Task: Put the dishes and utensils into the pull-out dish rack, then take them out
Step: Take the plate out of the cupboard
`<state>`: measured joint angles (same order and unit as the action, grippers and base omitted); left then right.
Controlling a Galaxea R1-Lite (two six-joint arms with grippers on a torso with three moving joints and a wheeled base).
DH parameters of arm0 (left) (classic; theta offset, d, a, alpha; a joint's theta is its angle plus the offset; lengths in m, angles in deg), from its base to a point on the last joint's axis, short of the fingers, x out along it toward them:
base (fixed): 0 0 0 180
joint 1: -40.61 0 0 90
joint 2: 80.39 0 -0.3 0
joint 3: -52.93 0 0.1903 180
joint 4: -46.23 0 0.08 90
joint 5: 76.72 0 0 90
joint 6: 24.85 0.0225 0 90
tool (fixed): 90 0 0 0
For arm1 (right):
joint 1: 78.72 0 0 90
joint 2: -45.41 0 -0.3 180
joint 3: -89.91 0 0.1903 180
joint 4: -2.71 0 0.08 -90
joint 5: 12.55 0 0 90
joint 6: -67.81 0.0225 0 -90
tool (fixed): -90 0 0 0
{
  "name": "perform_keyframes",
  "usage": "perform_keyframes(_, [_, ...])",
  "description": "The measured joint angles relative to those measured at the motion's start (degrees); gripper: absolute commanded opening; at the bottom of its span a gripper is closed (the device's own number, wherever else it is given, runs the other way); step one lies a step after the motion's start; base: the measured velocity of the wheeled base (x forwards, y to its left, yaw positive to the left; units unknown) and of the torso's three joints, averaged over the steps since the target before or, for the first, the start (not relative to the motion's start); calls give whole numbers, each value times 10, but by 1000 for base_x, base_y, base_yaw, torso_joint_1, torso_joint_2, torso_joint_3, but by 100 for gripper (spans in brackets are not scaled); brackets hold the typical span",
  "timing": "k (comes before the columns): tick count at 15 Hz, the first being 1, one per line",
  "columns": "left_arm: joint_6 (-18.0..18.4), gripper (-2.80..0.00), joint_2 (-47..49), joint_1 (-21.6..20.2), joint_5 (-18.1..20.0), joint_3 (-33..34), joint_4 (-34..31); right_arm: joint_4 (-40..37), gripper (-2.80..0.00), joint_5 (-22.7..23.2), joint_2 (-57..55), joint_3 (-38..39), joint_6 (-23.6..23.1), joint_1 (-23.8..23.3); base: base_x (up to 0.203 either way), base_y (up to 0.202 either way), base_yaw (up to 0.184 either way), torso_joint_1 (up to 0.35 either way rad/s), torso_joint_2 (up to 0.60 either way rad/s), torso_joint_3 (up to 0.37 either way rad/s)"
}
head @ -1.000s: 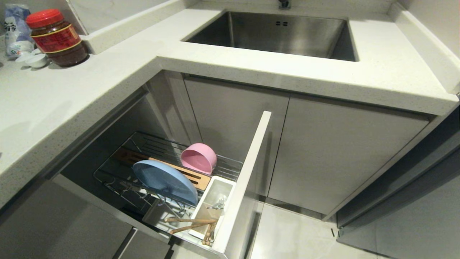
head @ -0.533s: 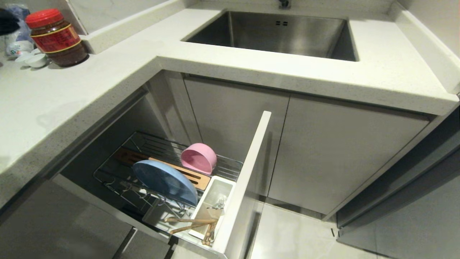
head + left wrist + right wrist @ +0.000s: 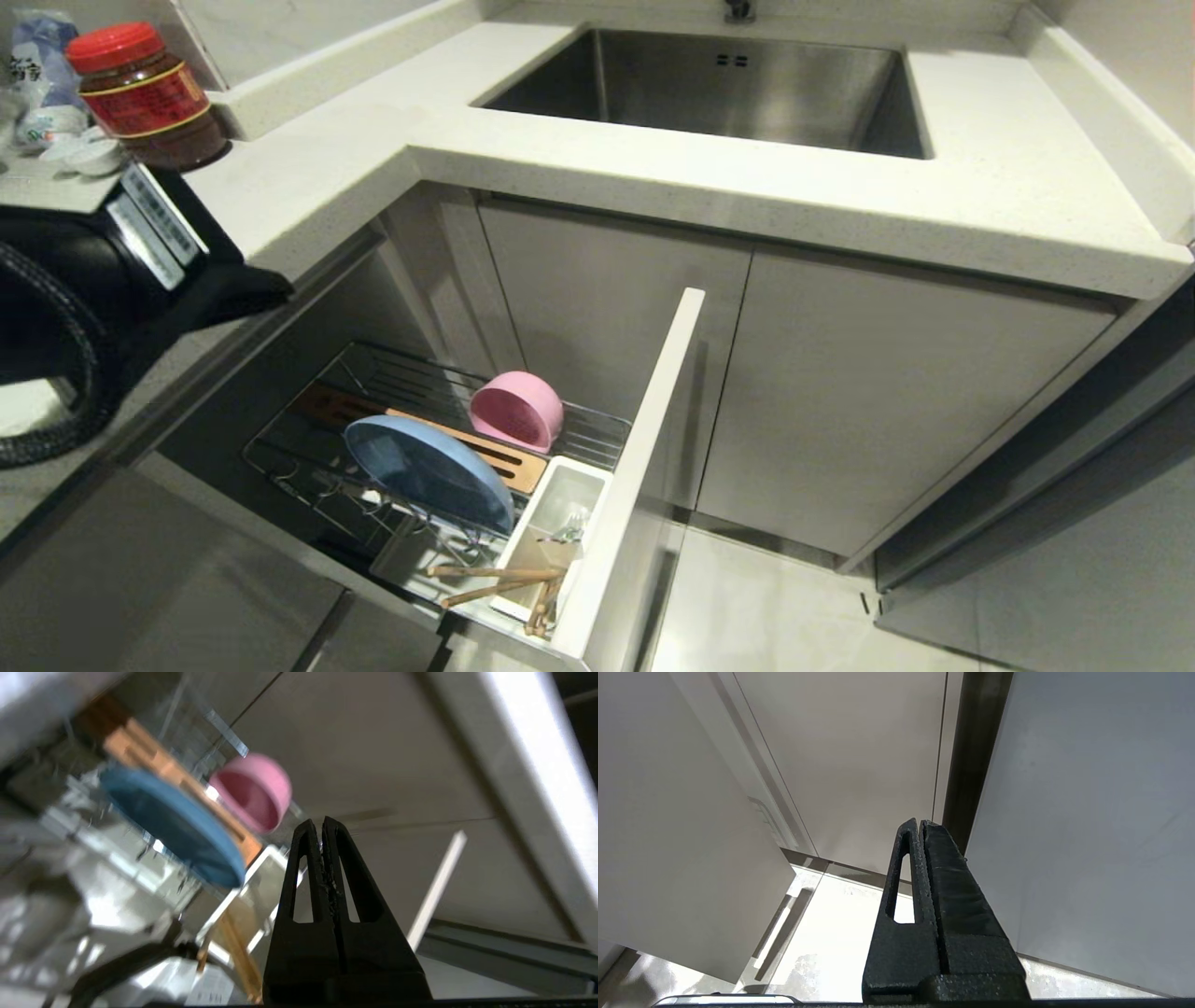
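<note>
The pull-out dish rack (image 3: 597, 434) stands open below the counter, its white panel front (image 3: 653, 439) on the right. In it the light-blue plate (image 3: 429, 471) stands on edge and the pink bowl (image 3: 516, 411) lies on its side behind the wooden strip (image 3: 509, 462). The chopsticks (image 3: 495, 579) and the fork (image 3: 567, 532) rest in the white bin (image 3: 560, 495). My left gripper (image 3: 278, 296) hangs shut and empty over the counter edge, up and to the left of the rack. Its wrist view shows the gripper (image 3: 322, 821), plate (image 3: 173, 826), bowl (image 3: 252, 791) and chopsticks (image 3: 238, 952). My right gripper (image 3: 920, 822) is shut and empty.
A steel sink (image 3: 747, 93) is set in the white countertop (image 3: 653, 177). A red-lidded jar (image 3: 149, 98) and small white saucers (image 3: 93, 157) stand at the far left. Closed cabinet doors (image 3: 887, 392) flank the rack; the right gripper points at cabinet fronts and pale floor (image 3: 831, 933).
My left arm has swung into the head view from the left and now reaches over the counter edge towards the rack. Nothing in the rack has moved.
</note>
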<state>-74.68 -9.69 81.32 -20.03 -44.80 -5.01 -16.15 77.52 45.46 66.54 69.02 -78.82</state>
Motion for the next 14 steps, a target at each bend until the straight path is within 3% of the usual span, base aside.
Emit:
perform_keyframes(6, [-104,0,37,10,4,89,1,0,-280,0,0,0,0,0,0,0,0,0,0,0])
perform_keyframes(14, [-112,0,151,-39,3,147,114,0,-280,0,0,0,0,0,0,0,0,0,0,0])
